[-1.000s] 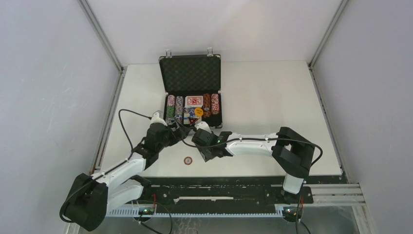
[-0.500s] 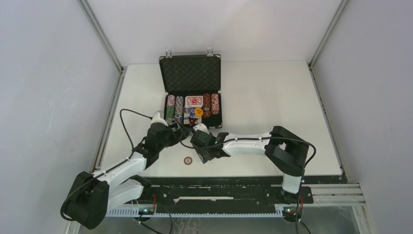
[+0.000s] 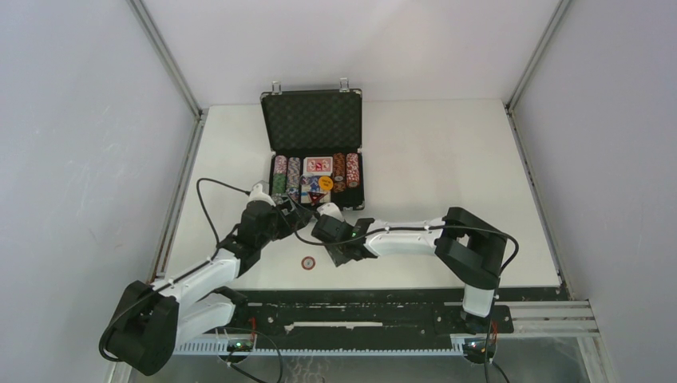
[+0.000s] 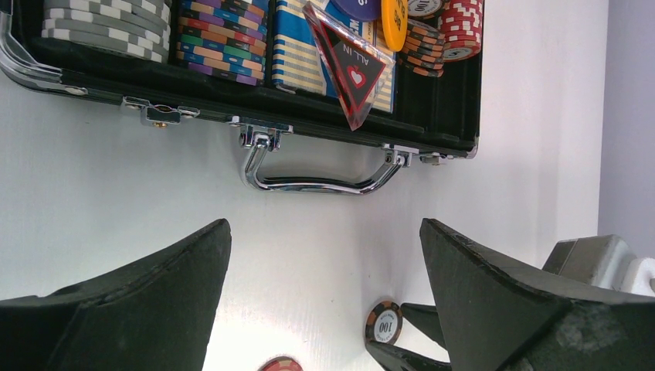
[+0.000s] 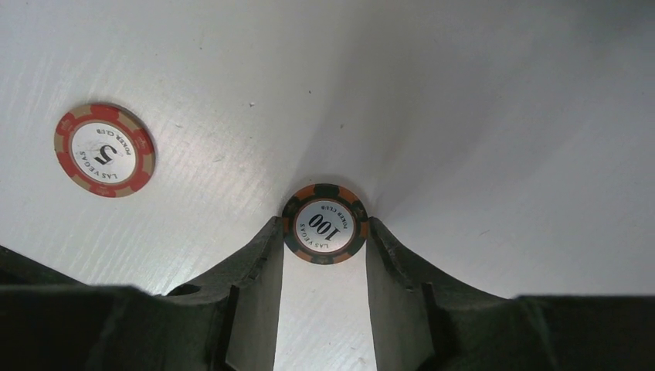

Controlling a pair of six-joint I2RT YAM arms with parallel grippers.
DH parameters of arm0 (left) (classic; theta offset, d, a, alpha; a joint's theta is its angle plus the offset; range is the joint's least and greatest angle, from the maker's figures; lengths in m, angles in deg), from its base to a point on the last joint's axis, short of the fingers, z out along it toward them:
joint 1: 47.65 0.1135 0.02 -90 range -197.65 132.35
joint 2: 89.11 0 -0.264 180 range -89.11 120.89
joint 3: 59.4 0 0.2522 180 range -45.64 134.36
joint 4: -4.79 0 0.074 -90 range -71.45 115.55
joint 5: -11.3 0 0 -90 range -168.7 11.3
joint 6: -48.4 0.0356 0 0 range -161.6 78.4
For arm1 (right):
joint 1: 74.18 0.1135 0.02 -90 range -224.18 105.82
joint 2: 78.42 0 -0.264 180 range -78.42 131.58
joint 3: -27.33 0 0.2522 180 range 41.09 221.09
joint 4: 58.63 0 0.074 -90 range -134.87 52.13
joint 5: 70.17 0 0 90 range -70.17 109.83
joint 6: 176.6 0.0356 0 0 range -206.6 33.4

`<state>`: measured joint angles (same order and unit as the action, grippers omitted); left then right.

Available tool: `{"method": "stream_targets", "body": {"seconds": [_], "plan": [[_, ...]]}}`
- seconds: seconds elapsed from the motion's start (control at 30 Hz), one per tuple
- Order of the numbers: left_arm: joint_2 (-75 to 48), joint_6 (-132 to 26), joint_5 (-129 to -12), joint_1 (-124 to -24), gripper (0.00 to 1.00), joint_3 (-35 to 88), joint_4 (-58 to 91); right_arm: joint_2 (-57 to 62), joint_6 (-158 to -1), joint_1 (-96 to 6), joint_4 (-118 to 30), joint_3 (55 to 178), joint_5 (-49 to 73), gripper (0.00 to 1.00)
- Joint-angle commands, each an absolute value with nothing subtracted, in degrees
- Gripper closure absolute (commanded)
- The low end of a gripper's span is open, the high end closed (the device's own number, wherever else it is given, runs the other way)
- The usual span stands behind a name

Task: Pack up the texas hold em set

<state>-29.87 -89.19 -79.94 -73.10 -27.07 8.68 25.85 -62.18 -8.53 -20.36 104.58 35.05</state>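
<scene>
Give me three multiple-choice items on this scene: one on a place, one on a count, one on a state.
1. Where is the 100 chip? A in the case; B on the table between the fingertips of the right gripper; C on the floor.
2. How many chips lie loose on the table? A one; B two; C five.
3. The case is: A shut; B open; C upside down.
Answers: 1 B, the fingertips touch its two edges; 2 B, only the 100 chip and the 5 chip lie there; 3 B, its lid stands up.
</scene>
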Motion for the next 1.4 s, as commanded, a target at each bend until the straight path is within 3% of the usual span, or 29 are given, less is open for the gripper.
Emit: {"method": "stream_targets", "body": {"seconds": [0.0, 0.33, 0.5, 0.63, 0.77, 0.93, 1.0, 1.1, 1.23, 1.37], "plan": [[-31.01, -89.15, -79.58, -72.71, 0.03, -27.63, 6.73, 22.82, -61.36, -7.95, -17.81, 104.62, 36.99, 0.60], [-30.71, -89.11, -79.14, -72.66, 0.03, -27.58, 6.75, 20.89, -61.44, -8.00, -17.31, 104.64, 38.11, 0.60], [-31.64, -88.88, -79.62, -72.75, 0.06, -27.96, 7.22, 21.41, -61.67, -7.99, -18.36, 104.64, 37.01, 0.41], [-32.96, -88.62, -81.06, -72.83, 0.22, -29.46, 10.85, 21.17, -62.22, -8.26, -19.32, 104.64, 35.95, 0.37], [-37.61, -89.40, -84.51, -74.18, 0.49, -32.73, 16.19, 20.99, -63.30, -8.77, -19.75, 104.64, 35.21, 0.40], [-45.07, -91.47, -91.47, -78.37, 0.74, -33.58, 26.23, 21.33, -64.03, -8.82, -21.51, 104.08, 33.46, 0.40], [-46.80, -92.22, -92.81, -79.70, 0.87, -33.60, 28.31, 21.28, -64.20, -8.90, -22.25, 103.42, 33.07, 0.41], [-46.53, -93.00, -93.22, -81.00, 0.97, -33.47, 29.34, 20.89, -64.21, -9.58, -23.85, 102.21, 32.06, 0.48], [-43.19, -93.49, -93.28, -82.26, 0.94, -33.42, 28.14, 20.97, -64.44, -10.53, -25.92, 100.89, 30.47, 0.52], [-41.74, -94.05, -91.63, -82.37, 0.63, -33.44, 26.09, 20.20, -64.20, -10.43, -25.99, 100.86, 30.69, 0.49]]}}
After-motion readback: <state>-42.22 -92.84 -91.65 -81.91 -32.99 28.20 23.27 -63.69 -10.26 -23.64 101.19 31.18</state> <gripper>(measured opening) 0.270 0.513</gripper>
